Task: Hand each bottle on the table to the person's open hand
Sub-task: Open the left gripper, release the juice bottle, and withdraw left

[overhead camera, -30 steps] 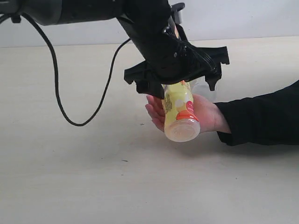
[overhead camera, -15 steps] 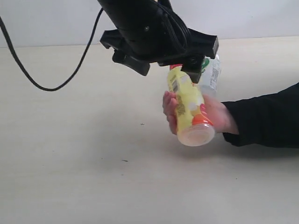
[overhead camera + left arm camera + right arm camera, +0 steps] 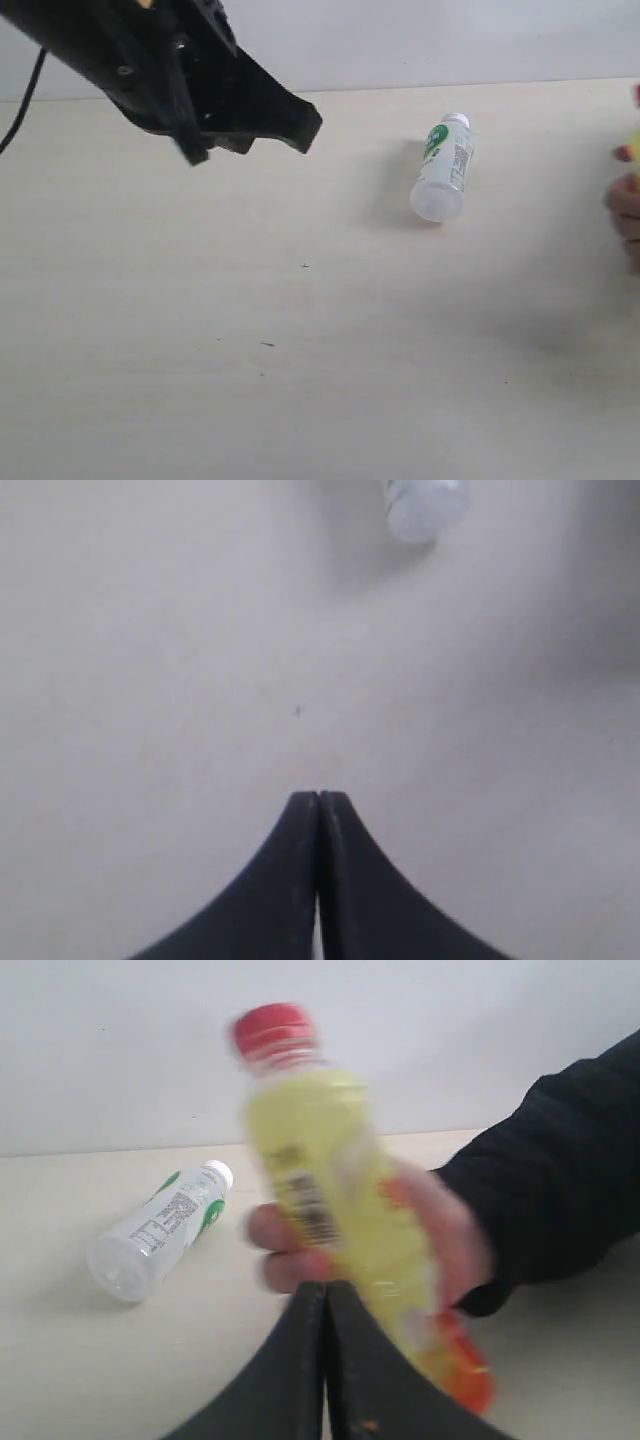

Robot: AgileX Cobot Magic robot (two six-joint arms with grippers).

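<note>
The white-green bottle with its white cap lies on its side on the table, alone. At the exterior view's right edge shows the person's hand. In the right wrist view that hand grips the yellow-labelled, red-capped bottle, blurred by motion, with the white-green bottle beyond it. My right gripper is shut on nothing, just in front of the hand. My left gripper is shut and empty above bare table, far from the white-green bottle.
My left arm hangs over the table's far left part in the exterior view. The person's black sleeve fills one side of the right wrist view. A pale wall stands behind the table.
My left gripper let go of the yellow bottle and drew back up and to the left. The person's hand took the bottle and pulled away to the right edge.
</note>
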